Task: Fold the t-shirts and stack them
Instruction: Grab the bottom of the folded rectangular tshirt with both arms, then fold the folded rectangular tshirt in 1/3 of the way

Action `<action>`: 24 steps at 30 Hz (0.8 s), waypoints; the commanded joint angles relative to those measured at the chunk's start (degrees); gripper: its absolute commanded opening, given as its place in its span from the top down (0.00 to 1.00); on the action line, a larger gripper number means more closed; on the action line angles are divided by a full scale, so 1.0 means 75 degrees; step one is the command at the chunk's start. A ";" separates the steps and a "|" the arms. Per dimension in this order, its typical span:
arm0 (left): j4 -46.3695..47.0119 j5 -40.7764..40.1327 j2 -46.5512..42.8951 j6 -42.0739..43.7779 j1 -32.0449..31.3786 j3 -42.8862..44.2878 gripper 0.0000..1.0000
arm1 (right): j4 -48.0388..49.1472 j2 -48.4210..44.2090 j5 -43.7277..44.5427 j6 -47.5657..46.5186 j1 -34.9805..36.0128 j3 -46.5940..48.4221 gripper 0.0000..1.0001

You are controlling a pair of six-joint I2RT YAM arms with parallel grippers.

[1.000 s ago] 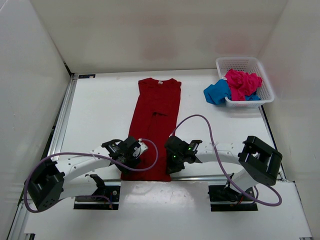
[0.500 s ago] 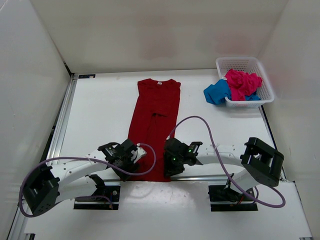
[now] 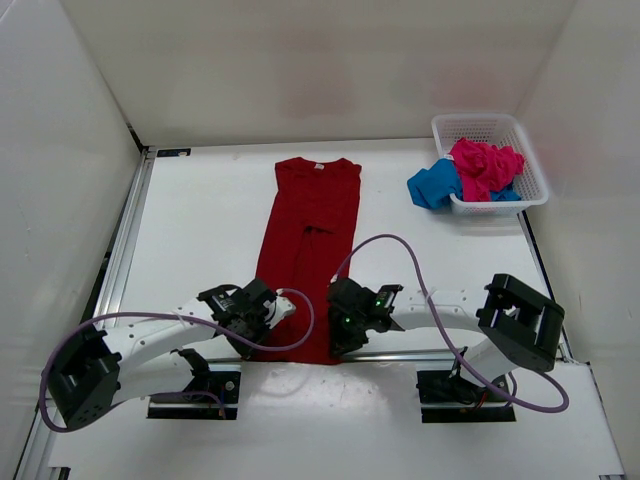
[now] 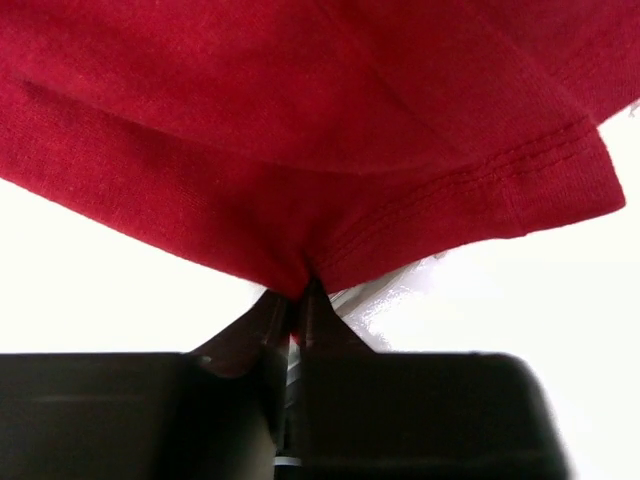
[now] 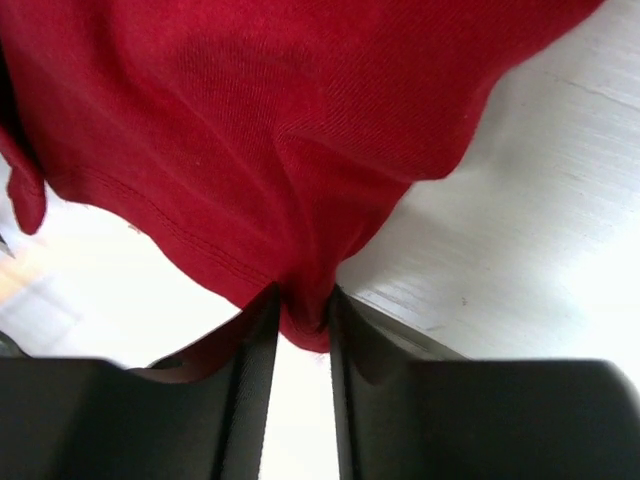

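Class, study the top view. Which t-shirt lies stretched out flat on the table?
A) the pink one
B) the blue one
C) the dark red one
C: the dark red t-shirt lies stretched out on the table, while the pink t-shirt and the blue t-shirt are bunched up at the basket.

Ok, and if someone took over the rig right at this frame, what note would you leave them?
Left claw: shut on the near hem of the red shirt, at its left corner.
Right claw: shut on the same hem, at its right corner.
Red shirt: flat on the table as a long narrow strip, collar at the far end.
Pink shirt: crumpled in the basket. The blue shirt hangs over its left rim.
Done: the red shirt looks folded lengthwise.
Left: fold its hem toward the collar, fold the pink and blue ones, then stack all three.
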 commanded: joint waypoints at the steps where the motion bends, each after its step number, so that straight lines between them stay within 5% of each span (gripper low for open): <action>1: 0.0182 -0.0139 0.0098 0.0071 0.0011 0.0035 0.89 | -0.0021 0.0109 -0.0121 -0.0096 0.0045 -0.0122 0.77; 4: 0.0252 -0.0209 0.0168 0.0071 0.0011 0.0340 0.89 | -0.0021 0.0109 -0.0191 -0.0096 0.0045 -0.0053 1.00; 16: -0.1025 -0.0209 0.0203 0.0071 0.0994 0.2262 0.89 | -0.1309 -0.0793 0.0886 -0.0517 -0.0831 0.1505 1.00; 24: -0.1062 -0.0127 0.2508 0.0071 0.2717 0.4719 0.89 | -0.1697 0.0083 0.0243 -0.1618 -0.2846 0.3004 1.00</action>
